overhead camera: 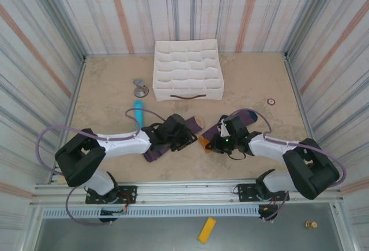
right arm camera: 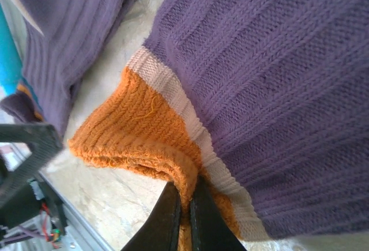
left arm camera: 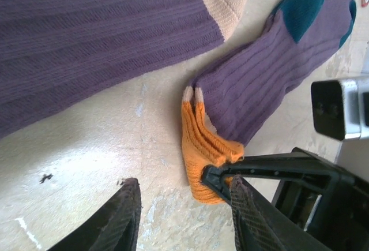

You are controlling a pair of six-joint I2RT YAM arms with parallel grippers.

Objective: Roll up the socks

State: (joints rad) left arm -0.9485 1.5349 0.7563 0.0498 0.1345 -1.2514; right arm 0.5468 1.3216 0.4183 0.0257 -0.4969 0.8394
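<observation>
Tan-toe sock [left arm camera: 86, 37], blue cylinder [overhead camera: 138, 111] lying left of orange-cuff sock [left arm camera: 259, 83]; right claw [right arm camera: 185, 190] pinching its cuff; left claw [left arm camera: 183, 183] hovering spread beside it.

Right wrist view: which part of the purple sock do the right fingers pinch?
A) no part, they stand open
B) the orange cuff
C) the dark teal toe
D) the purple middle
B: the right fingers are shut on a raised fold of the orange cuff of the purple sock, just below its pale stripe.
</observation>
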